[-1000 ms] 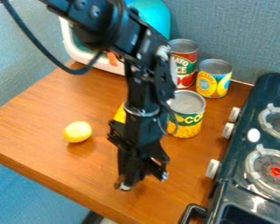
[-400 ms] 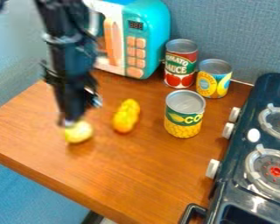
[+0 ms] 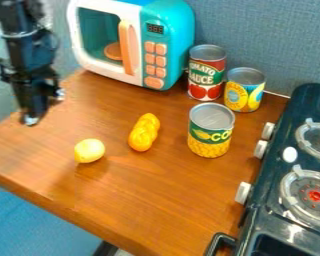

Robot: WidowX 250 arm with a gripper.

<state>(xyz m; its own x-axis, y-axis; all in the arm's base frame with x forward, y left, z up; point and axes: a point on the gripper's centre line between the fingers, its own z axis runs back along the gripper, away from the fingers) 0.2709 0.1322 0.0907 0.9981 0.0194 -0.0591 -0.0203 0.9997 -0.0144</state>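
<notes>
View centre taken as the clock's hub. Wooden tabletop (image 3: pixel 169 200): spans the middle, its near edge slanting down from 9 toward 6 o'clock. Dark toy stove (image 3: pixel 256 220): 3 to 5 o'clock, white knobs facing the tabletop, two round burners on top. Turquoise-and-white toy microwave (image 3: pixel 175 50): between 11 and 12 o'clock, orange handle, orange buttons, a round orange piece behind its window. Black arm (image 3: pixel 19 45): enters at about 10 o'clock. Claw (image 3: pixel 30 120): 9 o'clock, pointing down; cannot tell whether it is open or closed. Tomato sauce can (image 3: pixel 206 75): upright at 1 o'clock, just beside the microwave. Corn can (image 3: pixel 211 135): upright at 3 o'clock, close to centre. Pineapple can (image 3: pixel 244 92): upright at 2 o'clock, between the tomato sauce can and the stove. Lumpy yellow-orange item (image 3: pixel 143 134): lies just 9 o'clock of centre, long axis running roughly 1 to 7 o'clock. Yellow lemon (image 3: pixel 89 151): on the tabletop at 8 o'clock, nearest item to the claw, apart from it; from the claw it lies toward 4 o'clock.
</notes>
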